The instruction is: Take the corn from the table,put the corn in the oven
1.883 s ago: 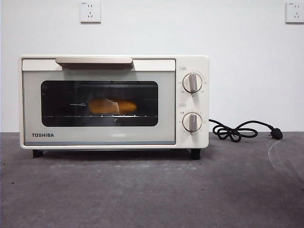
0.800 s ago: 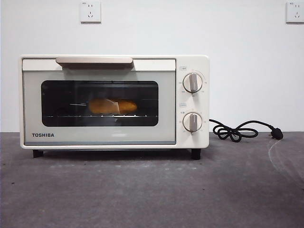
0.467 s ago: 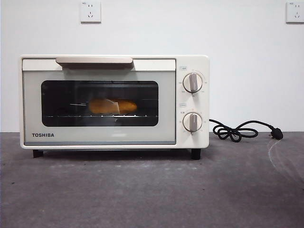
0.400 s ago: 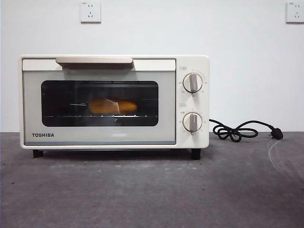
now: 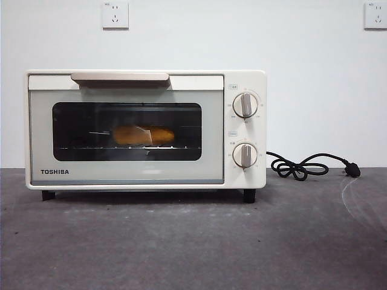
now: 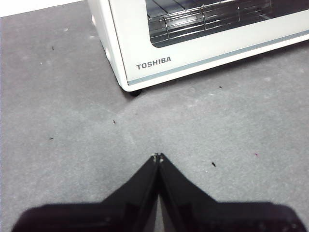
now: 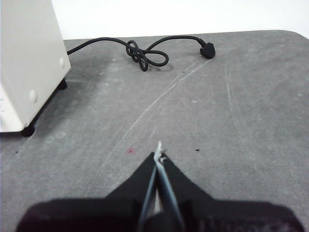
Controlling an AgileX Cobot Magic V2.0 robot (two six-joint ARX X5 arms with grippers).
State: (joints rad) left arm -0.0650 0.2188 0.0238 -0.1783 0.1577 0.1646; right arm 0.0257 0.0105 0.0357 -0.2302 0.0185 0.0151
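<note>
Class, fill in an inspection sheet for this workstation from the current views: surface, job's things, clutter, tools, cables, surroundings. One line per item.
Surface: the table is dark grey, matte, with faint pale scratch marks and small dark specks.
Job's things: the corn lies on the rack inside the oven; the oven door is shut.
Clutter: nothing seen.
Tools: the left tool is shut and empty, over bare table in front of the oven's TOSHIBA corner; the right tool is shut and empty, over bare table beside the oven's knob end.
Cables: the black cord lies knotted on the table, its plug loose, not in a socket.
Surroundings: white wall with two wall sockets.
</note>
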